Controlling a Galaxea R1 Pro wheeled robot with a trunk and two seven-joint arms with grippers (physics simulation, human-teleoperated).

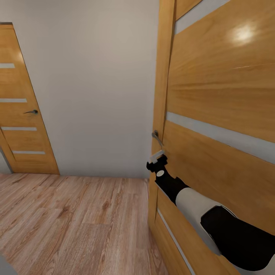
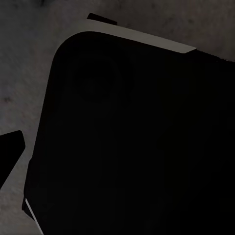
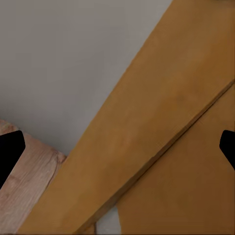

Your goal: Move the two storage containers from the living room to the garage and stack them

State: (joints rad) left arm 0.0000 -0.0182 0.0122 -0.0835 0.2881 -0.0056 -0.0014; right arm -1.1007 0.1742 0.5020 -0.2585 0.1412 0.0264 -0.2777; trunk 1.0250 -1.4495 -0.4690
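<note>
Head view: the right gripper [image 1: 157, 156] is seen just below the handle [image 1: 156, 136] of the orange door [image 1: 221, 114]. Right wrist view: its fingertips [image 3: 11, 149] are spread wide, nothing held, and door wood is seen between them.

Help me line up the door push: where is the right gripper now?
In the head view, the right gripper is right of centre, just below the handle of the near striped door.

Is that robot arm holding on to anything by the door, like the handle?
No. In the right wrist view the right gripper is open, with only the orange-wood door between its fingertips. It reaches toward the door handle, unheld.
</note>
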